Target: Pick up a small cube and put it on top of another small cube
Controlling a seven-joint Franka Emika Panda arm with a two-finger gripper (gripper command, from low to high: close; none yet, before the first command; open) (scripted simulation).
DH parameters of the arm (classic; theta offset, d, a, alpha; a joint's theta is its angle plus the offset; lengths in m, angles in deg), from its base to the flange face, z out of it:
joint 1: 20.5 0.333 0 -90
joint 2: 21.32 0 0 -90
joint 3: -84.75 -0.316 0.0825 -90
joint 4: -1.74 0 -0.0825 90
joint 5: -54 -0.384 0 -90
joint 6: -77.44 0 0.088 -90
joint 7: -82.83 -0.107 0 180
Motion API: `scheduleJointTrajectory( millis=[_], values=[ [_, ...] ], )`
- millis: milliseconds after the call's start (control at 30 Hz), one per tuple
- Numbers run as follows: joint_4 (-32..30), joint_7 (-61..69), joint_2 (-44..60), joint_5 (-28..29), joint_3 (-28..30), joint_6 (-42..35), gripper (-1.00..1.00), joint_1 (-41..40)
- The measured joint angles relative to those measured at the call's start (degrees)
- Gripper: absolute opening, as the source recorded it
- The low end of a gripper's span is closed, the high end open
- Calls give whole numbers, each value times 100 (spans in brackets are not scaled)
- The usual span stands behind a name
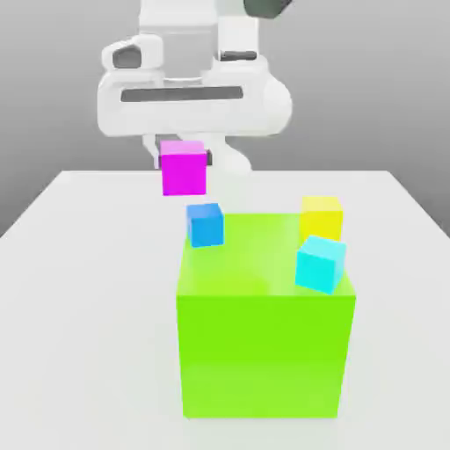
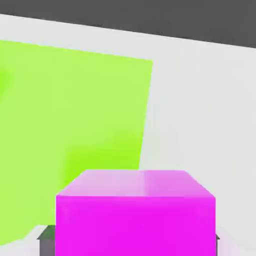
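Lime-green bulk comes first in the exterior view: the big lime-green cube (image 1: 264, 343) stands nearest the camera on the white surface (image 1: 79, 290), its wide top face taking up the middle of the scene. On that top face, toward four o'clock from its centre, the small cyan cube (image 1: 320, 263) sits tilted near the edge at the exterior view's right. Just beyond it, at about one o'clock, the small yellow cube (image 1: 322, 216) stands by the far edge. At about eleven o'clock from the big cube's centre, the small blue cube (image 1: 205, 224) shows at the far corner at the exterior view's left, though whether it rests on the big cube or on the surface behind cannot be told. Farther back and higher, at twelve o'clock from the blue one, the small magenta cube (image 1: 184, 170) hangs clear of the surface, pinched by the fingers of the gripper (image 1: 183, 148) under the white arm (image 1: 193, 97). In the hand view the magenta cube (image 2: 135, 212) sits close between dark finger tips (image 2: 46, 241), with the big cube's green face (image 2: 70, 130) and pale surface (image 2: 200, 110) beyond it.
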Motion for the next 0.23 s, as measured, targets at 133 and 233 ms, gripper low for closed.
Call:
scheduleJointTrajectory(
  millis=[133,233],
  values=[
    [-624,86,110,-16,-17,733,-100,28],
    [-722,95,145,-21,-21,866,100,23]
  ],
)
